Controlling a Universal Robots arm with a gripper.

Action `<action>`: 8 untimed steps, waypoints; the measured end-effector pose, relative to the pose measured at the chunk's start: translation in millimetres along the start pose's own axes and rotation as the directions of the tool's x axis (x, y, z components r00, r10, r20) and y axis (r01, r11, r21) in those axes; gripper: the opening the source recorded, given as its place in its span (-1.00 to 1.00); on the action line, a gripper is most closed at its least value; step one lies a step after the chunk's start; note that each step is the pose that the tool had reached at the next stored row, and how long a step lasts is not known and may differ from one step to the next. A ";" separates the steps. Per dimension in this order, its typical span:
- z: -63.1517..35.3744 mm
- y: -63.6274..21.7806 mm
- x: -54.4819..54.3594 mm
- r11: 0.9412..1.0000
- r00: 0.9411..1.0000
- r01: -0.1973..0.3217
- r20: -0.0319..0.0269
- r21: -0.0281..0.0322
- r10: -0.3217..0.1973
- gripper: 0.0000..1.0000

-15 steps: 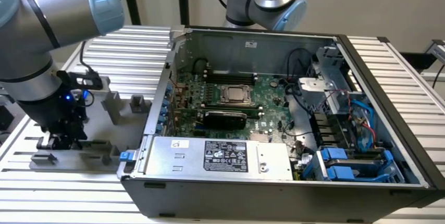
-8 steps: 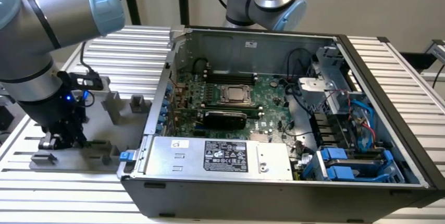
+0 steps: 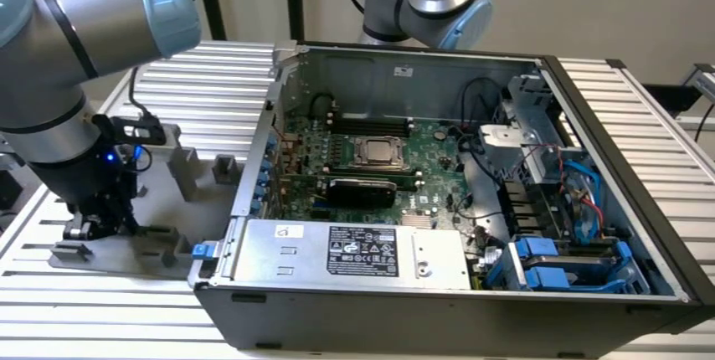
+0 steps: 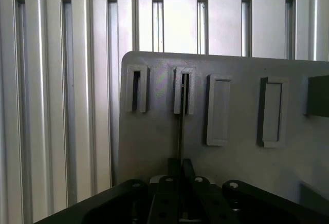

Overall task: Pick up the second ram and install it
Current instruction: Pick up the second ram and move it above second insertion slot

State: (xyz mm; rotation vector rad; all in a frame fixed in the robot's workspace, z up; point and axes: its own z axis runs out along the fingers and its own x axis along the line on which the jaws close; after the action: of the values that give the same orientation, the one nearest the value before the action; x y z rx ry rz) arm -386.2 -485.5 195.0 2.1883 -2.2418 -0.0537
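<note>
We see a ribbed aluminium table of long silver slats (image 3: 190, 75) spanning the scene below a plain beige wall (image 3: 592, 8). The largest thing on it is an open dark grey metal computer case (image 3: 447, 314) toward the exterior view's right. Inside lies a green motherboard (image 3: 430, 155), and a silver power supply box (image 3: 347, 251) sits along the case's near side. At the exterior view's left, the grey robot arm with blue joint caps (image 3: 56, 84) reaches down to a flat grey plastic fixture plate (image 3: 196, 209), which lies on the slats just beside the case. The black gripper (image 3: 99, 224) hangs low over the near left part of this plate. In the wrist view the plate (image 4: 154, 147) carries a row of upright grey slotted blocks (image 4: 218, 111). The second ram (image 4: 180, 126), a slim dark green memory stick seen edge-on, stands in one of these blocks, beside a block with an open dark slot (image 4: 136, 88). The gripper (image 4: 182, 168) has its fingers (image 4: 188, 171) clenched on the stick's thin edge. The part of the stick between them is hidden. A darker block (image 4: 318, 95) is cut off at the plate's edge. A second grey arm joint (image 3: 441, 0) on the far side is cut off too. In the exterior view the arm's dark wrist hides where the fingertips meet the plate.
</note>
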 end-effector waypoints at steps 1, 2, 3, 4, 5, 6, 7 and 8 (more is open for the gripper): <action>-0.4 0.0 0.0 1.000 1.000 0.000 0.000 0.000 0.000 -0.73; -1.0 0.0 0.0 1.000 1.000 0.000 0.000 0.000 0.000 -0.73; -1.3 0.0 -0.1 1.000 1.000 0.002 0.000 0.000 -0.002 -0.73; -1.3 0.0 0.0 1.000 1.000 0.014 0.000 0.000 -0.014 -0.73; -1.3 0.0 0.0 0.999 0.999 0.032 -0.001 0.000 -0.032 -0.73; -1.3 0.0 0.0 0.999 0.999 0.050 -0.001 -0.001 -0.050 -0.73; -1.4 0.0 0.0 0.998 0.998 0.069 -0.002 -0.001 -0.069 -0.73; -1.4 0.0 0.0 0.996 0.996 0.087 -0.002 -0.002 -0.087 -0.73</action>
State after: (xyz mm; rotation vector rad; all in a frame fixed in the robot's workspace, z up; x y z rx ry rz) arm -386.2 -485.6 196.4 2.2830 -2.1430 -0.0533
